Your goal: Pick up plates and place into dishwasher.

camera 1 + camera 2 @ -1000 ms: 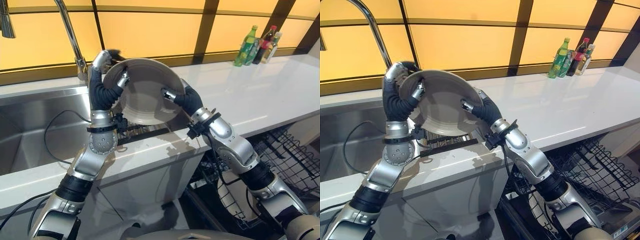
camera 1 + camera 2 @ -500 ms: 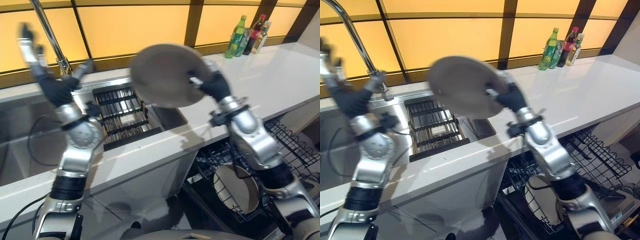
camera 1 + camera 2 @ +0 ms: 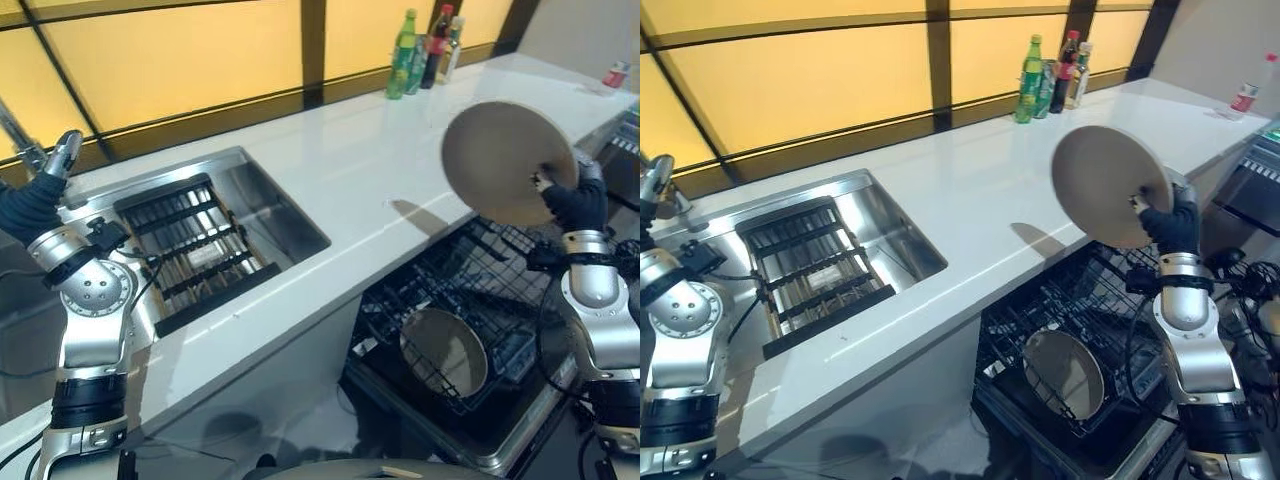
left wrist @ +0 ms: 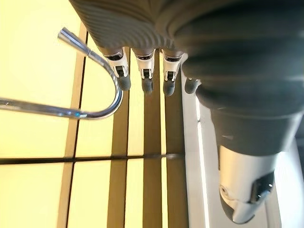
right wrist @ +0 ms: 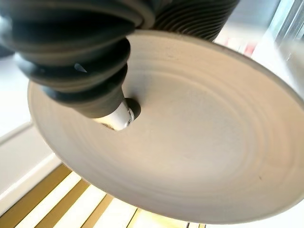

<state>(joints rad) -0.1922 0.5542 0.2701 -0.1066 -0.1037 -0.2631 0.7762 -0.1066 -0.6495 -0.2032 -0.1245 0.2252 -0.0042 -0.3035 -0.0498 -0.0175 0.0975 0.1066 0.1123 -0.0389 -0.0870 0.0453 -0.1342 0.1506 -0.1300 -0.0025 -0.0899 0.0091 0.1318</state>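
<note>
Plate, grey and round, held up in the air at the right end of the white desk, tilted nearly on edge, above the open dishwasher rack. Right hand grips it at the lower right rim; in the right wrist view the thumb presses on the plate's face, so the fingers are closed on the rim (the ones behind the plate are hidden).

Second plate stands leaning in the black wire rack, lower down, well apart from the held one.

Left hand is raised at the far left by the sink, beside the base of the tap. In the left wrist view its fingers hang straight and relaxed, holding nothing, with the curved chrome tap past them.

Dark slatted drain rack sits in the sink basin, with a small item in it, probably a sponge or label; too small to tell.

Bottles, green and dark, stand together at the back of the desk against the yellow panelled wall. A small red-and-white bottle stands at the far right corner.
</note>
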